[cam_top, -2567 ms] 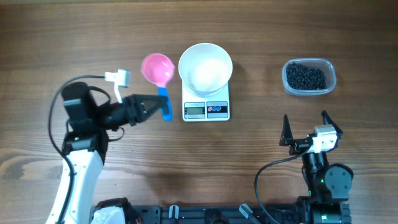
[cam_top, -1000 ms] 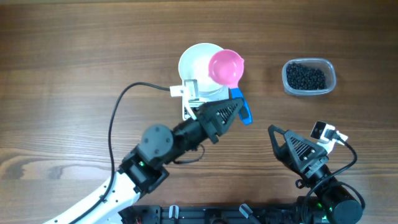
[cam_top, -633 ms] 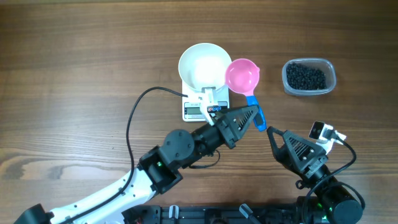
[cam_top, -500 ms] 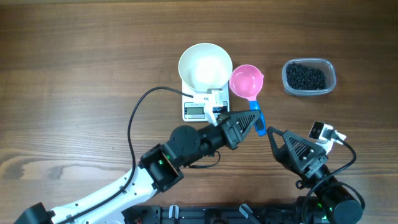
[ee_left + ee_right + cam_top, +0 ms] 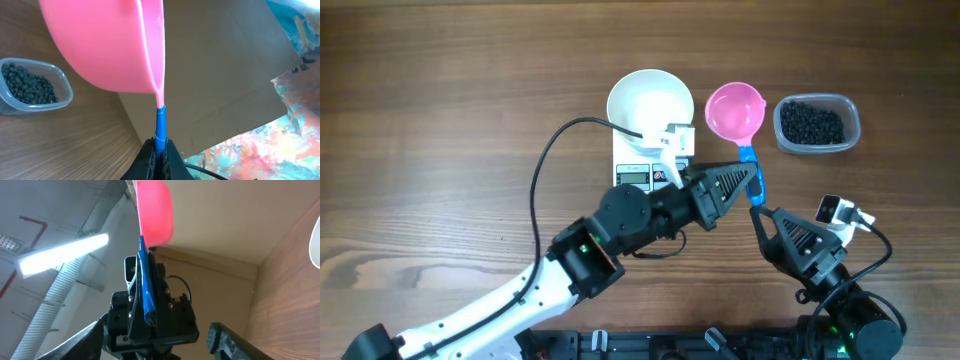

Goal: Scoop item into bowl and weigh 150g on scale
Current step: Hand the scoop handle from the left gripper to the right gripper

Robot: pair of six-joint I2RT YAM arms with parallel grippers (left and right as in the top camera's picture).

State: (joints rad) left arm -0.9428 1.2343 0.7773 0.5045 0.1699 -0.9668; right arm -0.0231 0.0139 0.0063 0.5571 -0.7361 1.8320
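Observation:
The white bowl (image 5: 650, 108) stands on the scale (image 5: 652, 178) and holds nothing. The item, a heap of small black beads (image 5: 812, 124), lies in a clear tub (image 5: 851, 128) at the right, also seen in the left wrist view as the beads (image 5: 27, 86). My left gripper (image 5: 745, 184) (image 5: 160, 146) is shut on the blue handle (image 5: 752, 172) of a pink scoop (image 5: 735, 110) (image 5: 110, 45). The scoop hangs between bowl and tub. My right gripper (image 5: 758, 214) (image 5: 157, 325) is open just below the handle (image 5: 146, 285), its fingers on either side of the left gripper's tip without touching.
The left arm (image 5: 610, 225) stretches diagonally from the lower left, and its cable (image 5: 555, 150) loops over the table beside the scale. The right arm's base (image 5: 840, 310) sits at the front right. The wooden table (image 5: 440, 80) is bare at the left.
My left gripper has carried the pink scoop rightward, from over the bowl's right rim to the gap between bowl and tub. The right arm has stayed in place.

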